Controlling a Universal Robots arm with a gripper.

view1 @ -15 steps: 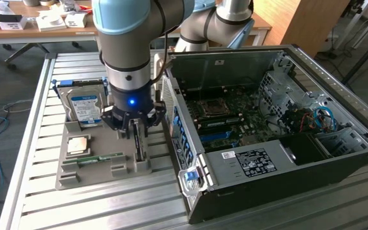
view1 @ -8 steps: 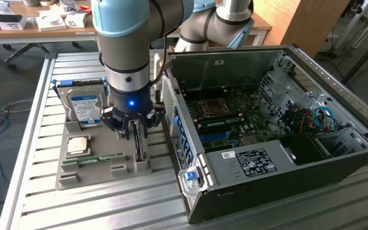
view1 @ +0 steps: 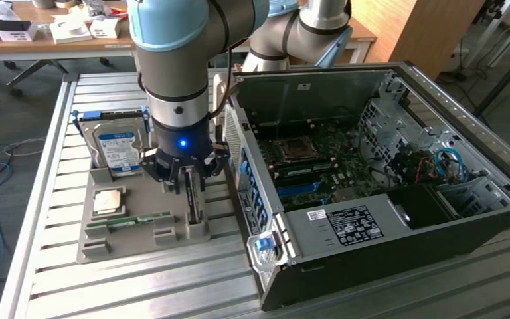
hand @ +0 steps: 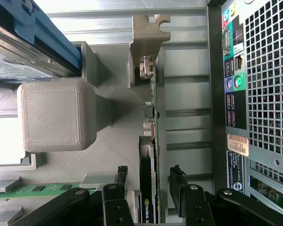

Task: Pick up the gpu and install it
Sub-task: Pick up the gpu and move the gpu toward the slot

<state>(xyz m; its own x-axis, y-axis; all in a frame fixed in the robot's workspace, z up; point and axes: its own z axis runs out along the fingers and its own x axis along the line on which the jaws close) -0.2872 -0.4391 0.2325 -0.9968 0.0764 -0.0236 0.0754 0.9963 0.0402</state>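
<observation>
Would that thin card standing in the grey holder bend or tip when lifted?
Probably stiff: the gpu looks like a rigid board with a metal bracket. Standing on edge in the grey holder, it could tip or bind if nudged sideways. Its exposed connectors look fragile.

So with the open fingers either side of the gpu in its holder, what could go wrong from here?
1. The gripper straddles the gpu away from its metal bracket, so an off-centre grip might let the card tilt.
2. One finger hangs near the memory stick and the holder wall; it could snag.
3. The computer case stands close alongside; a lifted card might knock it.
</observation>
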